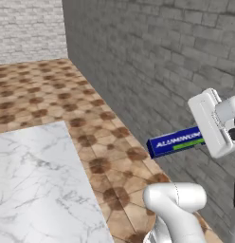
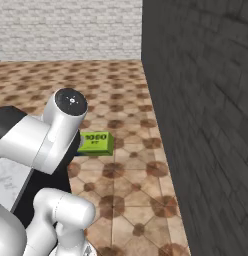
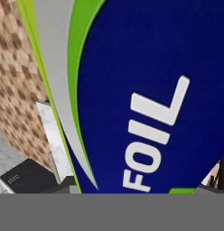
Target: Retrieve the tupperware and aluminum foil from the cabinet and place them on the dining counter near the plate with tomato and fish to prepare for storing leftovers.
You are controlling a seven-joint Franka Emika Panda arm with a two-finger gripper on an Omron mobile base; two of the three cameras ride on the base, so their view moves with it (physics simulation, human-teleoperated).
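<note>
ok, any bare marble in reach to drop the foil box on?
Yes. The dining counter at lower left of the left base view shows bare white marble across its whole visible slab, bordered by tiled floor on its far and right edges. The gripper holds the aluminum foil out over the floor beside the grey brick wall. Nothing looks crowded.

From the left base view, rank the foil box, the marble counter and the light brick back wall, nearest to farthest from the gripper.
1. aluminum foil: held in the gripper, jutting left.
2. dining counter: lower left, across the floor.
3. light brick wall: top left, far end.
</note>
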